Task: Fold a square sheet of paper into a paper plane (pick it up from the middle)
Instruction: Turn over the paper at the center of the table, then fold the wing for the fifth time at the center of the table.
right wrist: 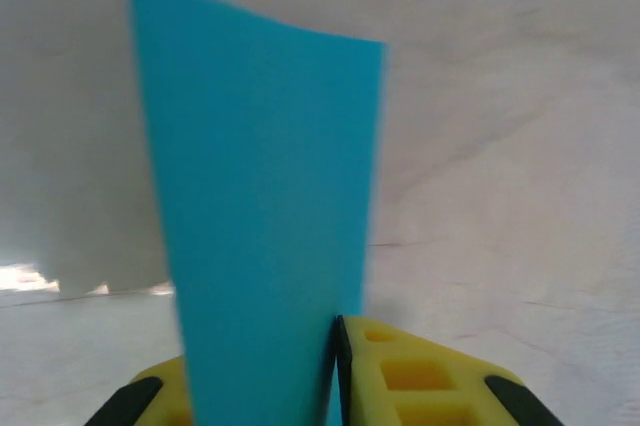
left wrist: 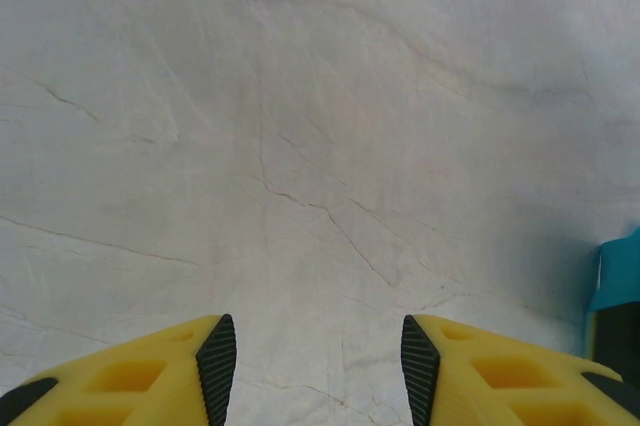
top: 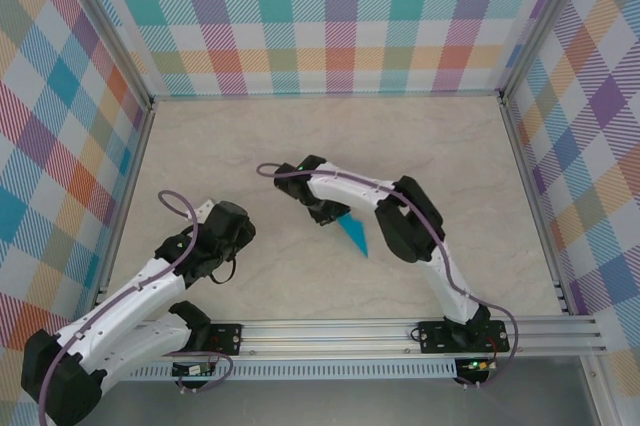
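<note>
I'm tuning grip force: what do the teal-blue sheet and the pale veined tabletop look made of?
The teal-blue sheet: thin matte paper, apparently; it stands curved, without gloss. The pale veined tabletop: smooth marble-look surface, possibly printed laminate; fine dark veins, little glare.

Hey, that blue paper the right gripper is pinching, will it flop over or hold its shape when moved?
Probably holds fairly well: the teal paper sticks straight out from the right gripper with only a slight curve, so folds likely stiffen it. It looks thin and light, so quick moves may make it flutter or slip.
</note>
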